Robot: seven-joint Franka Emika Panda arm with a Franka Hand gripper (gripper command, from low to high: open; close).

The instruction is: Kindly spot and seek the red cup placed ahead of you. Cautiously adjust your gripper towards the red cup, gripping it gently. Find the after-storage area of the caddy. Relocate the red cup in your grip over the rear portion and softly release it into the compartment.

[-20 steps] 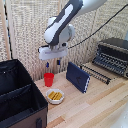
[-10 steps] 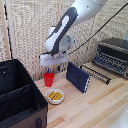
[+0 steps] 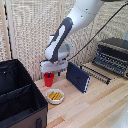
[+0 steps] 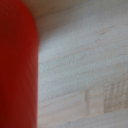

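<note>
Plainly, no writing is readable on the red cup [image 3: 48, 79]; gripper [image 3: 51, 73] jaws open

White rounded arm [image 3: 75, 22], dark joint band (grey wrist block).

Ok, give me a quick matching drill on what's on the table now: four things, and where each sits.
Things:
1. red cup
2. caddy
3. white bowl
4. dark-blue case

Places:
A. far at the exterior view's left
B. propped up at a tilt, at the exterior view's right of the cup
C. directly under the claw
D. nearer the camera than the cup, holding yellow food

Pairs: 1-C, 2-A, 3-D, 4-B
</note>
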